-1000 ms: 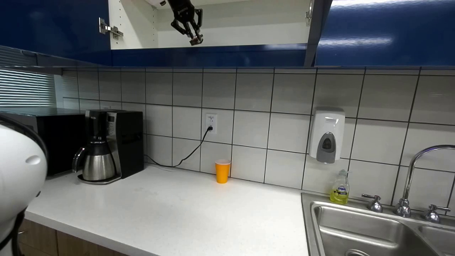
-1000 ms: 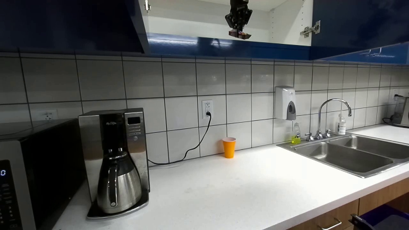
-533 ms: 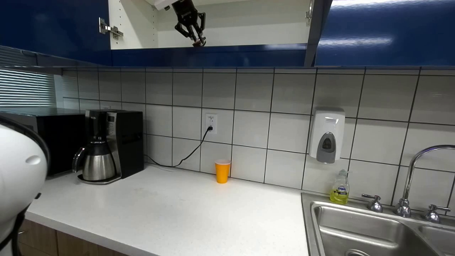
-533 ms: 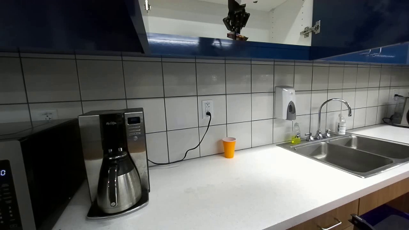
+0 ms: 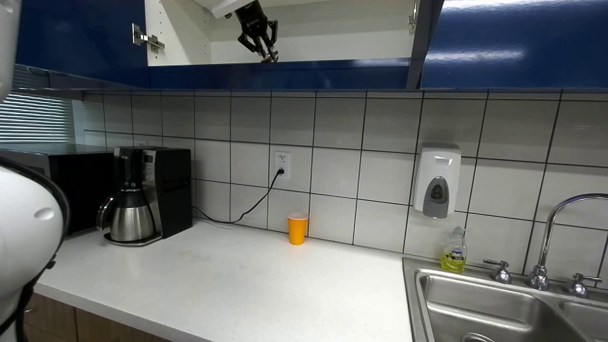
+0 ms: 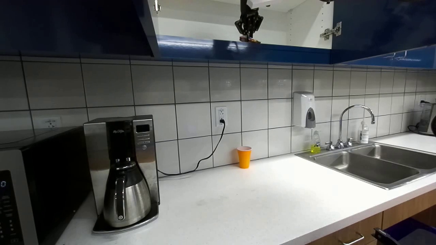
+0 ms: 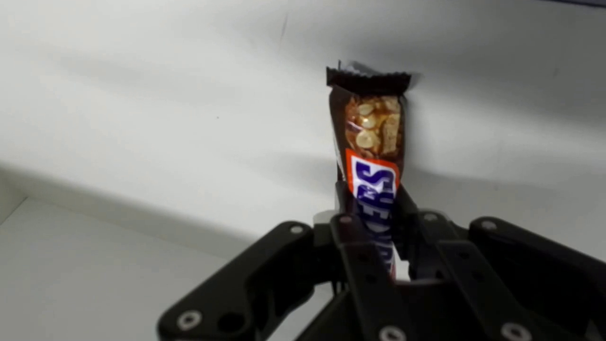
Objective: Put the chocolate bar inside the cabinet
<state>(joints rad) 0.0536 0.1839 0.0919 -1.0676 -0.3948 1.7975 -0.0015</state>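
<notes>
Closest in, I found my black, jointed two-finger pincer [image 7: 374, 201] drawn down to the width of the small, slim chocolate bar [image 7: 372, 151] in its dark brown wrapper with a red-edged white label, gripping it by the sides. One crimped end protruded beyond the grip. Both were inside the wall-hung cabinet [image 5: 332, 42], a white-lined box with glossy dark blue facing, over its plain white floor [image 7: 189, 142]. Whether bar and cabinet floor touched, I could not tell.

Change noted: within the last second the pincer had moved level in the cabinet. In both exterior views the bar, seen above the cabinet's long blue front rail [image 6: 245, 51] a second earlier, had moved partly behind it. I judged this to be the placing step, with only the release and withdrawal outstanding. Letting go too high risked a tumble; on leaving, I would need to lift over the cabinet's rail.

Farther off, a glossy dark blue door [image 5: 76, 38] stood swung out at the cabinet's end. Below the cabinet, a tapered orange cup [image 5: 297, 230] stood upright on the white counter [image 5: 228, 289], with no part in the job.
</notes>
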